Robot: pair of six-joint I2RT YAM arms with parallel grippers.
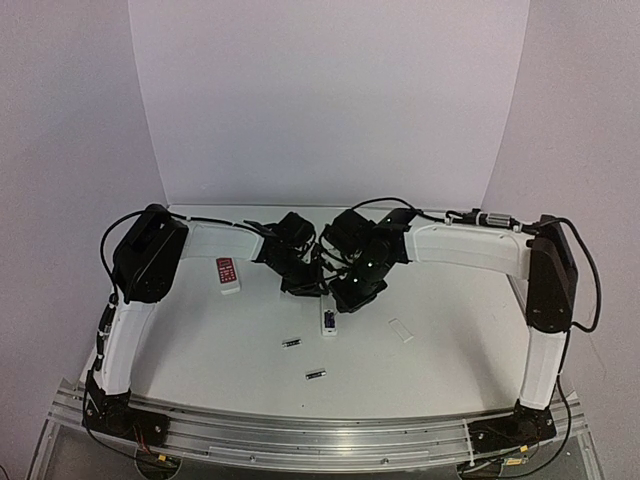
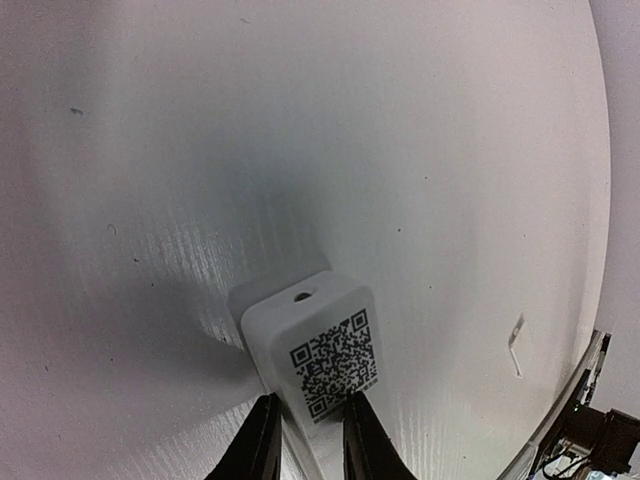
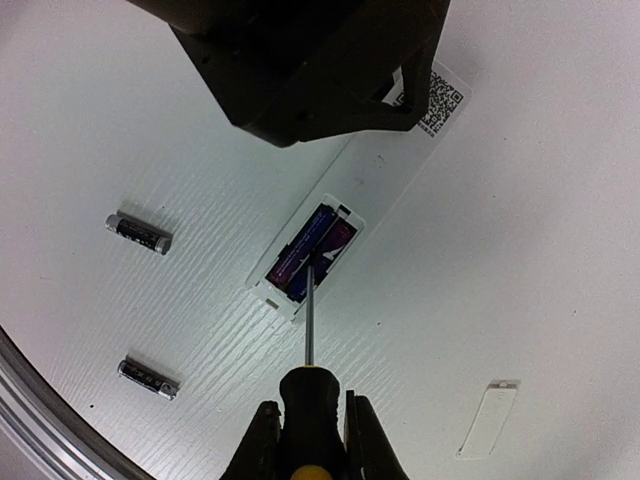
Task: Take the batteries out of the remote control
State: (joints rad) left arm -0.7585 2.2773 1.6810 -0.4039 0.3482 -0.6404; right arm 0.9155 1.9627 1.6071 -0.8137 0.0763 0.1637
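A white remote control (image 3: 330, 225) lies face down mid-table with its battery bay open. Purple-labelled batteries (image 3: 298, 255) sit in the bay. Two loose batteries (image 3: 139, 233) (image 3: 148, 378) lie on the table to its left, also seen from above (image 1: 291, 343) (image 1: 316, 375). My right gripper (image 3: 312, 405) is shut on the black-and-yellow screwdriver handle (image 3: 312, 400). The shaft tip (image 3: 313, 258) rests between the cells. My left gripper (image 2: 312, 400) is over the remote's QR-code end (image 2: 325, 355), with one finger over the label.
The small white cover piece (image 3: 487, 419) lies right of the remote, also visible from above (image 1: 401, 331). A second remote with a red face (image 1: 228, 274) rests at the left. Both arms crowd over the white remote (image 1: 328, 321). The table's metal front rail (image 1: 320, 432) runs along the near edge.
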